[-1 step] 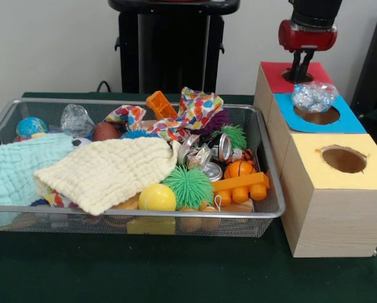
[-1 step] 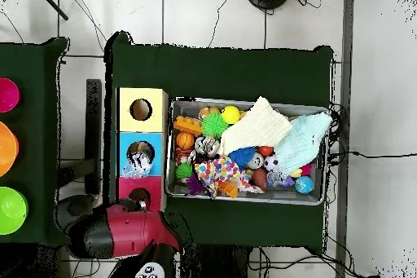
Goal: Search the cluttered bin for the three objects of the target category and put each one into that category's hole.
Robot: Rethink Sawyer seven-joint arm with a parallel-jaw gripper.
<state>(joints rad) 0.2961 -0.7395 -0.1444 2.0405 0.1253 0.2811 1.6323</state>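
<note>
Clutter fills your mesh bin (image 1: 272, 170) nearest you. Further back, a crinkled clear plastic ball (image 1: 314, 96) sits on the blue hole's (image 1: 319, 116) rim. Farthest, your gripper (image 1: 299, 72) dips into the red hole (image 1: 297, 77), fingers close together, holding nothing visible.

1. Arm (image 1: 307, 28) is seen in the front view as a glossy red collar under a black upper housing.
2. Below the collar a short dark gripper (image 1: 298, 72) is mounted on a narrow black stem.
3. In the overhead view, a rounded red shell with black joint sections is shown.
4. A white panel with small dark buttons is seen on the black base.
</note>
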